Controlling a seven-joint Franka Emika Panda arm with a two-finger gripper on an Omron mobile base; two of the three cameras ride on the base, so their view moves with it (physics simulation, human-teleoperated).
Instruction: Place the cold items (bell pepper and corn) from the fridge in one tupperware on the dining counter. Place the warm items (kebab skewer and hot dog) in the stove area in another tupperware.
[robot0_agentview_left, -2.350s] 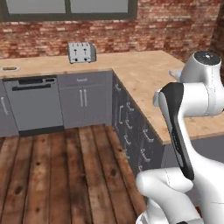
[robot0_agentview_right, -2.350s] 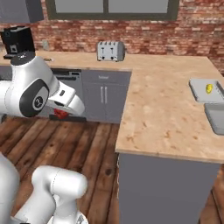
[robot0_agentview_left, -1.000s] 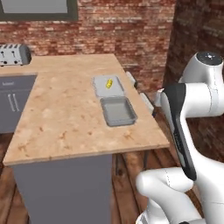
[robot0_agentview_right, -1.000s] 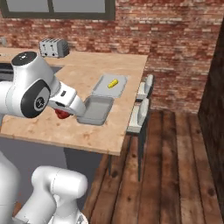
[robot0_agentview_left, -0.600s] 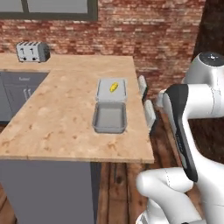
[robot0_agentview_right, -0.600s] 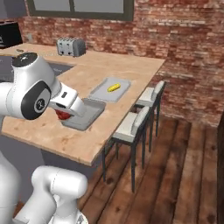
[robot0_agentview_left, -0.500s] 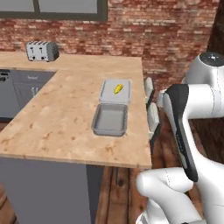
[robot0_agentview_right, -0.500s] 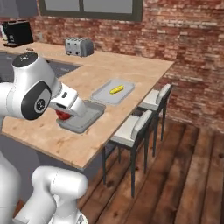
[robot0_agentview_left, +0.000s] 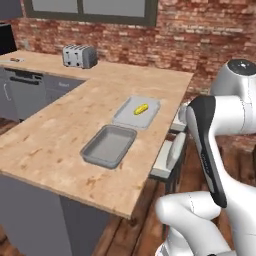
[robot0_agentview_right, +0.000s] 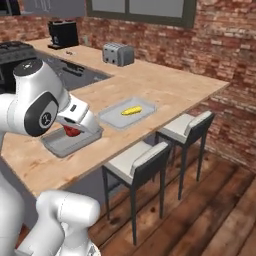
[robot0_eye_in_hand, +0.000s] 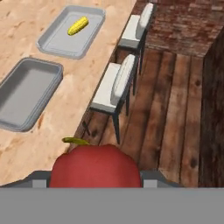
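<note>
Right now the bell pepper (robot0_eye_in_hand: 95, 165) (stem up) sits gripped between the jaws

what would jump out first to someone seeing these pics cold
Most striking is the bright red bell pepper, close up at the bottom of the hand view, held in the gripper. On the beige dining counter, the yellow corn lies alone in the pale flat tupperware, with a darker, deeper tray empty beside it. Two pale stools stand along the counter's edge over a wood floor.
</note>
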